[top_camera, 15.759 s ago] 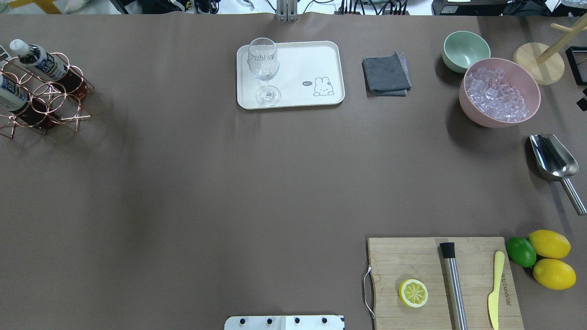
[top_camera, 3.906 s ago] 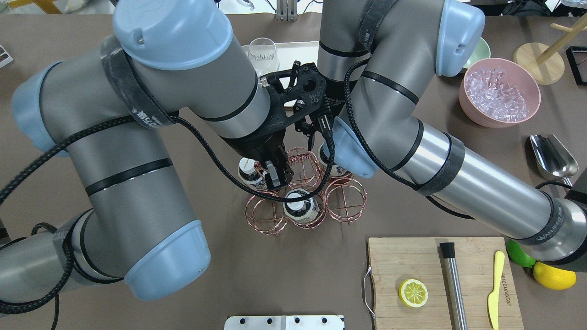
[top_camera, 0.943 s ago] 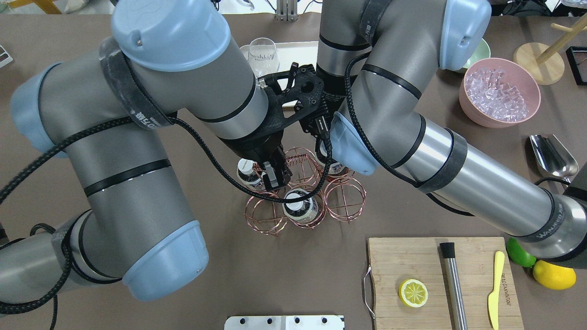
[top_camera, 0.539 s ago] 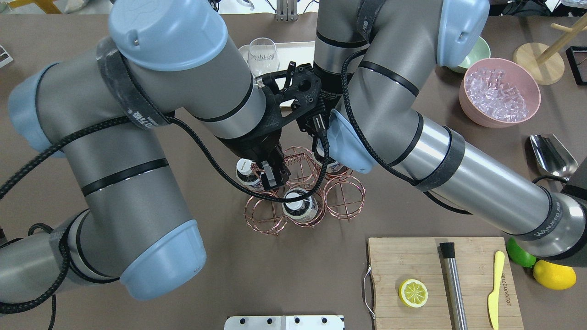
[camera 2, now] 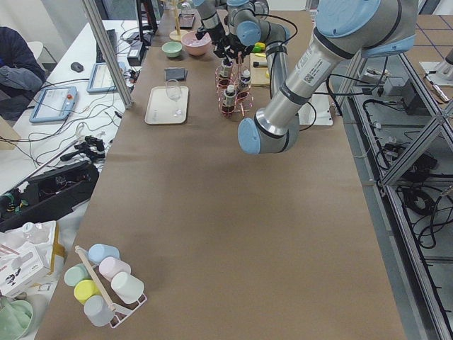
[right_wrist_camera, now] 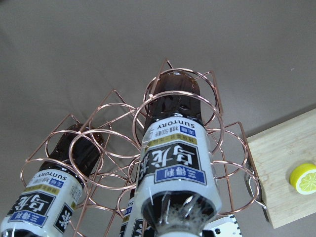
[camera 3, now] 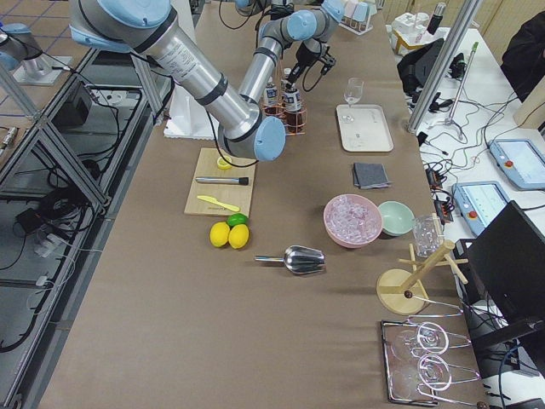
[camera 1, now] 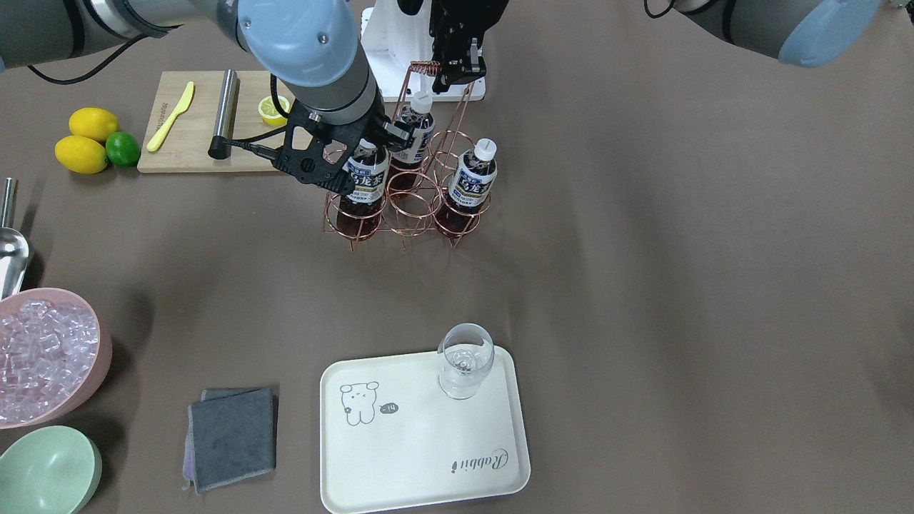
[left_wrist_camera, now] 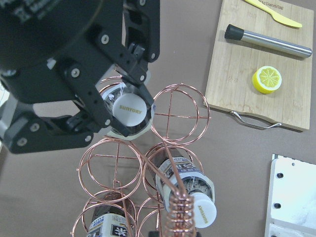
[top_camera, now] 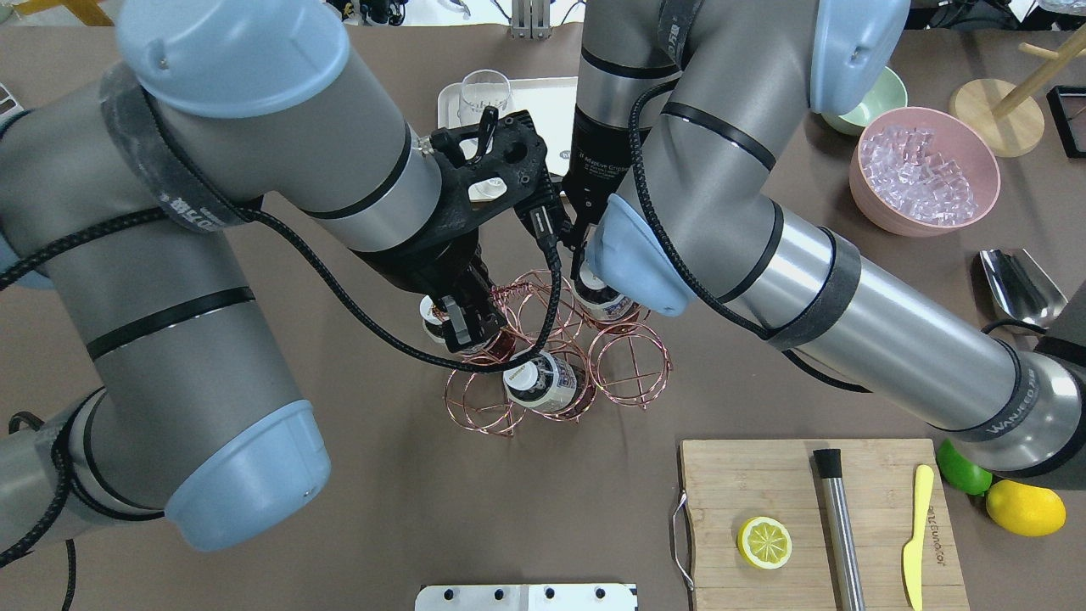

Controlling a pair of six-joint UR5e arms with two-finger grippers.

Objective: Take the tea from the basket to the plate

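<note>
A copper wire basket stands mid-table with three tea bottles in its rings. My right gripper is shut on the neck of one tea bottle, which still sits in its ring. The left wrist view shows the right gripper's fingers around this bottle's white cap. The bottle also fills the right wrist view. My left gripper is shut on the basket's coiled handle. The cream plate lies apart on the far side of the basket from my base.
A wine glass stands on the plate's corner. A grey cloth, a green bowl and a pink bowl of ice lie beside the plate. A cutting board with lemon half, muddler and knife lies near my right arm.
My left arm has carried the basket from the table's corner to the middle. The right gripper has followed, and has now closed on a bottle.
</note>
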